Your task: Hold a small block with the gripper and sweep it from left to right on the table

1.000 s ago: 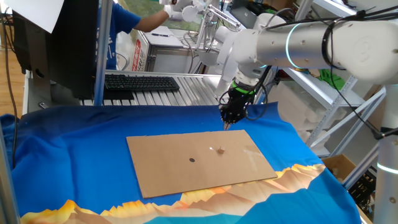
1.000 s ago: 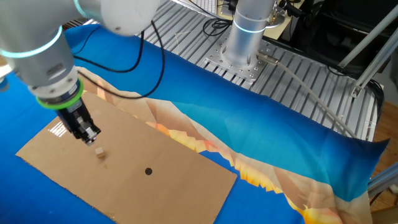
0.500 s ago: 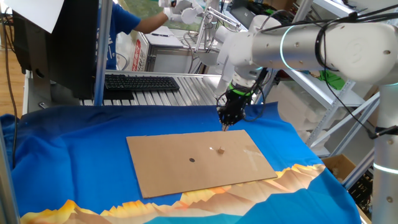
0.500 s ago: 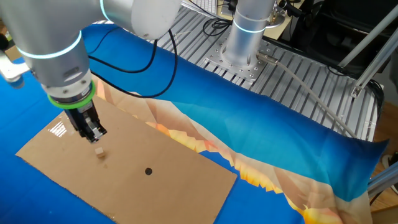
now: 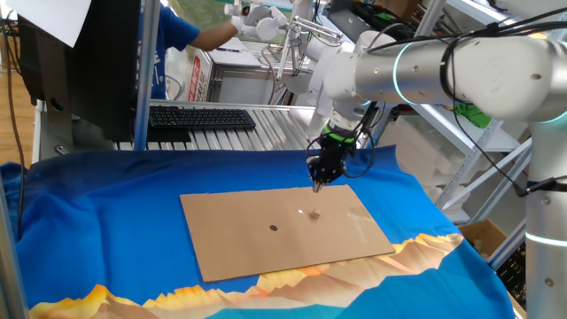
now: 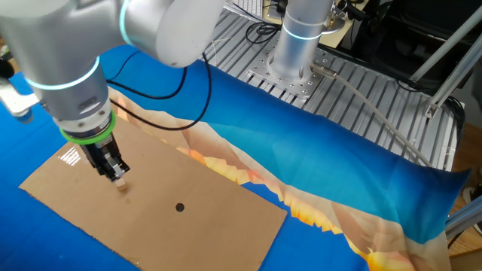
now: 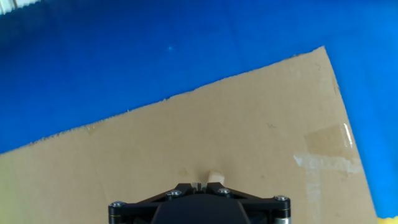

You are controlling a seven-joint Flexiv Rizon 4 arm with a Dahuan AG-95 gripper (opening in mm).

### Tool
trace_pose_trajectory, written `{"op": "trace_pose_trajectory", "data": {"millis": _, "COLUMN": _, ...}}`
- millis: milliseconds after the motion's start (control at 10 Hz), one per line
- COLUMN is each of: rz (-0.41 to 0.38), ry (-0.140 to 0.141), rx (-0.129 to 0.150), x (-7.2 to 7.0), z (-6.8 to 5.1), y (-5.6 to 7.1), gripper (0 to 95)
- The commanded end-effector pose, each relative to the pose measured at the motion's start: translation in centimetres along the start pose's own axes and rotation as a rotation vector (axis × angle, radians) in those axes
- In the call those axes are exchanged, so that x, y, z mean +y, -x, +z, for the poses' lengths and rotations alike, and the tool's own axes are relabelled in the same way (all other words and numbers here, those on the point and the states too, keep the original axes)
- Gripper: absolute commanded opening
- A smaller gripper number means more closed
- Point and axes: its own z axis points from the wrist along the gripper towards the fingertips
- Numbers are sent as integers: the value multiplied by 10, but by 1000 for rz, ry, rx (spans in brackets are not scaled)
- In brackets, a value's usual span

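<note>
The small block (image 5: 312,213) is a tiny pale piece lying on the brown cardboard sheet (image 5: 257,252) on the blue-clothed table (image 5: 97,230). My gripper (image 5: 317,183), black with a green ring, hangs just above it. In the other fixed view the gripper (image 6: 117,176) sits right over the block (image 6: 121,185). In the hand view the block (image 7: 215,177) peeks out just beyond the gripper (image 7: 199,185), slightly to its right. The jaws stand together with only a thin slit between them and hold nothing.
A small dark round dot (image 5: 273,228) lies on the cardboard left of the block; it also shows in the other fixed view (image 6: 179,207). A slatted metal bench with a black keyboard (image 5: 202,118) stands behind the table. The arm's base (image 6: 297,45) stands on the right side.
The gripper has moved slightly toward the block and now stands right over it. The block and the dot have not moved.
</note>
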Motion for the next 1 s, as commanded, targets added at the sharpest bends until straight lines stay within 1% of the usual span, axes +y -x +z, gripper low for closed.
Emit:
{"op": "trace_pose_trajectory", "data": {"millis": 100, "rz": 4, "ry": -1, "rx": -14, "x": -1, "z": 3, "y": -5, "gripper": 0}}
{"op": "trace_pose_trajectory", "data": {"millis": 300, "rz": 6, "ry": -4, "rx": -13, "x": -1, "z": 4, "y": -4, "gripper": 0}}
{"op": "trace_pose_trajectory", "data": {"millis": 1000, "rz": 6, "ry": -2, "rx": -17, "x": 0, "z": 7, "y": -2, "gripper": 0}}
